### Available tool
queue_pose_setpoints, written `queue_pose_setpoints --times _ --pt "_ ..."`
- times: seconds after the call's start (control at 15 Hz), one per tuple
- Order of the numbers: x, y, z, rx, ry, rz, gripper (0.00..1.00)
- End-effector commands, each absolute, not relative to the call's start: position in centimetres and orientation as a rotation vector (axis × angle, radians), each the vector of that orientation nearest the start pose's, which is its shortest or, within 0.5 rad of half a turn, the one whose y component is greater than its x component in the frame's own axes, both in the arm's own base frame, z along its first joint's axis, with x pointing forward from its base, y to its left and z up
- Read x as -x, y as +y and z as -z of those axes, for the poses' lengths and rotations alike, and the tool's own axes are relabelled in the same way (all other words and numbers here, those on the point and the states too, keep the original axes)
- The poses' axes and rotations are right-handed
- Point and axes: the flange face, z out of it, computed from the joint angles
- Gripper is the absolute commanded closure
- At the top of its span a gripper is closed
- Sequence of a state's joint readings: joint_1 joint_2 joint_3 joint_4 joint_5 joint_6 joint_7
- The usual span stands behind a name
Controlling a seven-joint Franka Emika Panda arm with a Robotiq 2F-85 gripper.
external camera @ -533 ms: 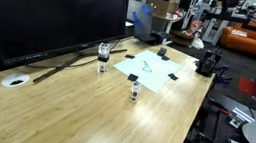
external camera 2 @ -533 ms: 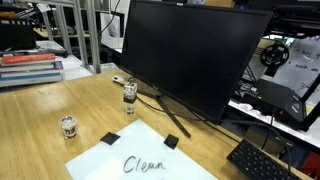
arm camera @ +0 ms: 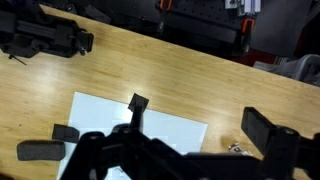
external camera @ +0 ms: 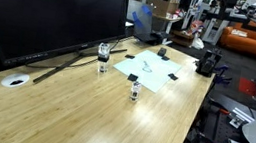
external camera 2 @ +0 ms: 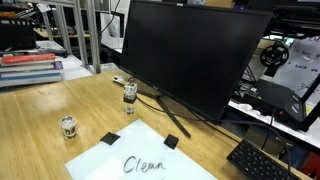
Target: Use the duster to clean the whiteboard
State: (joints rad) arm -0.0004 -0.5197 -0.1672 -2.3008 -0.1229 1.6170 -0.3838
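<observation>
The whiteboard (external camera: 155, 67) is a thin white sheet with black corner tabs, lying flat on the wooden table. In an exterior view (external camera 2: 140, 160) it carries a dark scribble. In the wrist view the whiteboard (arm camera: 105, 115) lies below me at lower left. The duster (external camera: 163, 53), a small dark block, sits at the sheet's far end. It also shows in the wrist view (arm camera: 38, 150), just off the sheet's left edge beside a corner tab. My gripper (arm camera: 200, 115) hangs high above the table, open and empty. It is seen in only one exterior view.
A big black monitor (external camera: 46, 10) stands on its legs behind the sheet. Two small clear jars (external camera: 104, 50) (external camera: 135, 91) stand near the sheet; one shows in the wrist view (arm camera: 235, 148). A black device (external camera: 208, 63) sits at the table edge. A keyboard (external camera 2: 262, 160) lies nearby.
</observation>
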Motion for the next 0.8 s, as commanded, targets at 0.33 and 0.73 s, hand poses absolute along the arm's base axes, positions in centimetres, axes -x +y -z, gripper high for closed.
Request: queue_pose_setpoints --times 0.33,0.73 --pt "-45.5 -5.3 -45.7 3.182 -0.142 -0.284 0.00" --pt "-44.3 -4.7 -45.7 3.169 -0.235 -0.308 0.00"
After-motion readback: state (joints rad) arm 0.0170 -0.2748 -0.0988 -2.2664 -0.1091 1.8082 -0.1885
